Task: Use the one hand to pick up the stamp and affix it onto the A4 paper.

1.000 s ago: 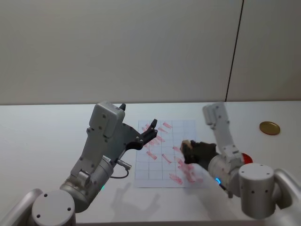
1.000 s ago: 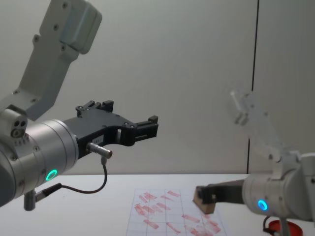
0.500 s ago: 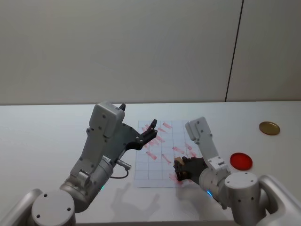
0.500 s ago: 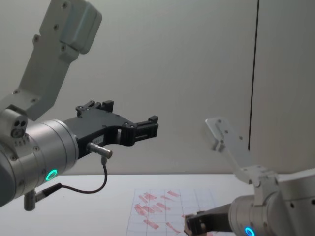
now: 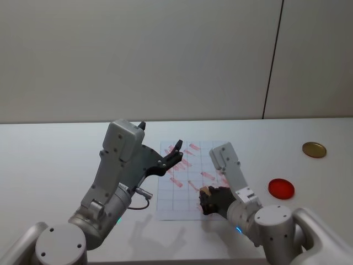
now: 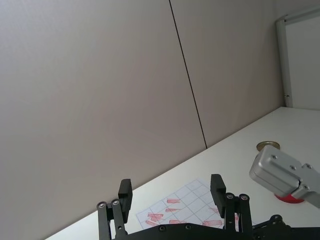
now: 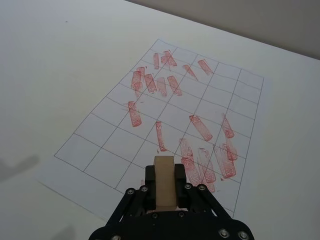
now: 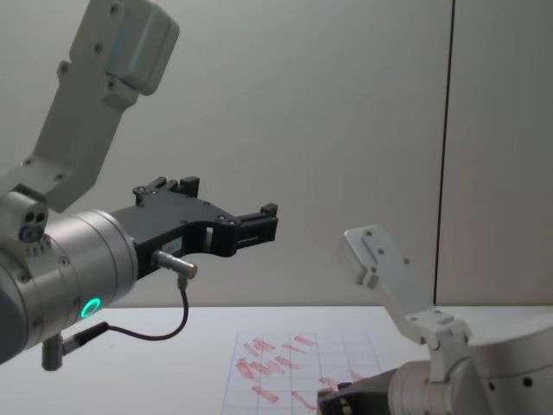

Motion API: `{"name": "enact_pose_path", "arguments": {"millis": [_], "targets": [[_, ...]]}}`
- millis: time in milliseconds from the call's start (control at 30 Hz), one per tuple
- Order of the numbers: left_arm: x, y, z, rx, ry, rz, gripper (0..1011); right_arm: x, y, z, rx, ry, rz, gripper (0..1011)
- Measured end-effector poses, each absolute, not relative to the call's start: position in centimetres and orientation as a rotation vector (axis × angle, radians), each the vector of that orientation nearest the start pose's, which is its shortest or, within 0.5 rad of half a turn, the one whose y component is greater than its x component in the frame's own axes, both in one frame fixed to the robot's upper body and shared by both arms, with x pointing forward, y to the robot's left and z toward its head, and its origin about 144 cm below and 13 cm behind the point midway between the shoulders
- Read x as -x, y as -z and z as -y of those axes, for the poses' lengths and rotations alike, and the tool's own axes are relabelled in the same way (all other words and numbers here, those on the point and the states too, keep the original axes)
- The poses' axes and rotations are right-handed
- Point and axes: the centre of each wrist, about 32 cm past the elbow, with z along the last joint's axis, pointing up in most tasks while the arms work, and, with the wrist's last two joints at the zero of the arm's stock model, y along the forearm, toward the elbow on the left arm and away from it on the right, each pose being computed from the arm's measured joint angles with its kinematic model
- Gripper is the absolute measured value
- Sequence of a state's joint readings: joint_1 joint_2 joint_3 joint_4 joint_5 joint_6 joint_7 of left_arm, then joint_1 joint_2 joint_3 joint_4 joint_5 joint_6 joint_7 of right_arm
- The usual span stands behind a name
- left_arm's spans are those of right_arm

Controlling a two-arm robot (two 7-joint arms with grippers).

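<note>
Nearest, the stamp (image 7: pixel 164 190) is gripped between the closed-in fingers of the right gripper (image 7: pixel 164 173), held low over the near edge of the paper (image 7: pixel 115 142) beside a cluster of red marks; contact with the sheet cannot be made out. Farther on, the left gripper (image 6: pixel 171 192) is held raised over the paper's left side, fingers spread wide and empty. Off to the right, a red ink pad (image 5: pixel 281 188) and, beyond it, a gold disc (image 5: pixel 314 149) are set on the table (image 5: pixel 49 160)

We see a flat red ink pad (image 5: pixel 281 188) on the white table (image 5: pixel 49 160), a gold disc (image 5: pixel 314 149) well apart beyond it, nearer the grey wall (image 5: pixel 138 55) with its dark seam (image 5: pixel 273 61).
</note>
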State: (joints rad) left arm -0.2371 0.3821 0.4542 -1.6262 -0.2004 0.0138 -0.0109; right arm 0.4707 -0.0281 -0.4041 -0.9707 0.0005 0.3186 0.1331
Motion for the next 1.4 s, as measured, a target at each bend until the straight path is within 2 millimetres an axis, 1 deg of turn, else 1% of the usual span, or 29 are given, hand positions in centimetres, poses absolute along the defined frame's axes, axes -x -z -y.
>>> {"name": "enact_pose_path", "arguments": {"millis": [367, 933, 1300, 1400], "targets": [[-49.2, -120.4, -19.8, -0.061, -1.124, 0.268, 993, -56.9, -111.7, 10.4, 0.493, 1.066, -0.163, 210], [-49.2, -120.4, -19.8, -0.061, -1.124, 0.268, 993, -57.3, -111.0, 10.2, 0.515, 1.064, -0.181, 211], [-49.2, -120.4, -19.8, -0.061, -1.124, 0.268, 993, -57.5, -111.0, 10.2, 0.511, 1.071, -0.200, 210], [-49.2, -120.4, -19.8, -0.061, -1.124, 0.268, 993, -57.5, -111.4, 10.2, 0.504, 1.076, -0.206, 210]]}}
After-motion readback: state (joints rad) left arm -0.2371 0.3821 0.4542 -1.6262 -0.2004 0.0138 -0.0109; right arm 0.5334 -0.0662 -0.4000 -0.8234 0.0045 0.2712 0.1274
